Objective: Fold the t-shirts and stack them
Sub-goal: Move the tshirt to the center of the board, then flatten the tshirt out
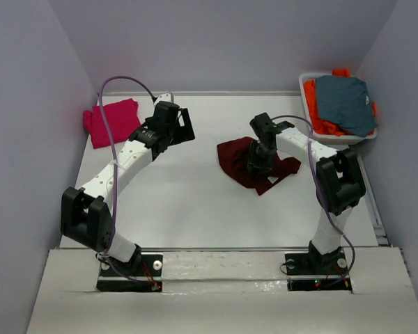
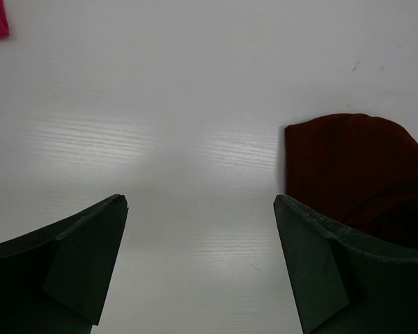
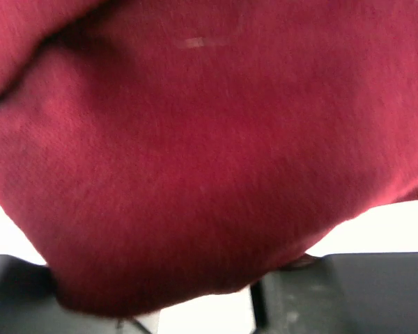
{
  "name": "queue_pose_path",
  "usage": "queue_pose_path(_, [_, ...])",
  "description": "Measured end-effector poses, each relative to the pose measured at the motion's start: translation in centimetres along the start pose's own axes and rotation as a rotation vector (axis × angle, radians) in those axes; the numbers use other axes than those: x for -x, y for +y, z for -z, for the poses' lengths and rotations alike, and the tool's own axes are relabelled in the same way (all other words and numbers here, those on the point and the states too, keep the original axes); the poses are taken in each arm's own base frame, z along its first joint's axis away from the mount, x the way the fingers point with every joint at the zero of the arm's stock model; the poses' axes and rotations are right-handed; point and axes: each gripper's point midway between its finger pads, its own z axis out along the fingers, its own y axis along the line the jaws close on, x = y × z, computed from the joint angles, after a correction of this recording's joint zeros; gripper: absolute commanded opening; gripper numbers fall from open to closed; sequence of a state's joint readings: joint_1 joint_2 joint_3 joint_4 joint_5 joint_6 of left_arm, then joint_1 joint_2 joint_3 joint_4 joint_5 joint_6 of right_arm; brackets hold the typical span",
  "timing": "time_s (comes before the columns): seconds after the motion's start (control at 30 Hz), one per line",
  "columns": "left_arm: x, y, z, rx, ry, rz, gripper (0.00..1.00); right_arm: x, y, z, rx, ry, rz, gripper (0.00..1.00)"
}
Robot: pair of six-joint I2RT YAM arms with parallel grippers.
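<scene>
One maroon t-shirt (image 1: 235,158) lies bunched on the desk (image 1: 188,202), at 3 o'clock from the middle. The right fingers (image 1: 259,169) sit on it; whether they grip it, I cannot tell. One pink t-shirt (image 1: 111,120) lies at 10 o'clock. One bin (image 1: 302,89) at 2 o'clock holds one grey-blue shirt (image 1: 345,103) on one orange shirt (image 1: 320,124). The left fingers (image 2: 200,202) are wide open and empty.

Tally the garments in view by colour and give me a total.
Dark maroon t-shirt: 1
Magenta-pink t-shirt: 1
Grey-blue garment: 1
Orange garment: 1, partly covered, possibly more beneath
Total: 4
</scene>
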State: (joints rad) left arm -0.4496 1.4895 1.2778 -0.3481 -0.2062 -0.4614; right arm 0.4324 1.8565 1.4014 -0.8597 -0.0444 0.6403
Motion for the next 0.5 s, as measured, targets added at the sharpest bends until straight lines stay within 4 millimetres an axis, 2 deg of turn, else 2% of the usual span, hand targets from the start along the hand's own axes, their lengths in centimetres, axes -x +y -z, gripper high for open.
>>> queue_pose_path(0.1, [0.01, 0.02, 0.00, 0.000, 0.000, 0.000, 0.99, 0.23, 0.15, -0.50, -0.005, 0.005, -0.001, 0.24])
queue_pose_path(0.17, [0.00, 0.01, 0.00, 0.000, 0.000, -0.001, 0.99, 0.14, 0.07, -0.73, -0.009, 0.012, -0.002, 0.13])
queue_pose_path(0.23, [0.00, 0.00, 0.00, 0.000, 0.000, -0.001, 0.99, 0.10, 0.04, -0.83, -0.011, 0.014, -0.001, 0.08])
queue_pose_path(0.4, [0.00, 0.01, 0.00, 0.000, 0.000, -0.002, 0.99, 0.16, 0.08, -0.74, -0.011, 0.013, 0.000, 0.07])
queue_pose_path(0.5, [0.00, 0.01, 0.00, -0.001, 0.000, -0.004, 0.99, 0.60, 0.31, -0.02, -0.013, 0.006, 0.004, 0.07])
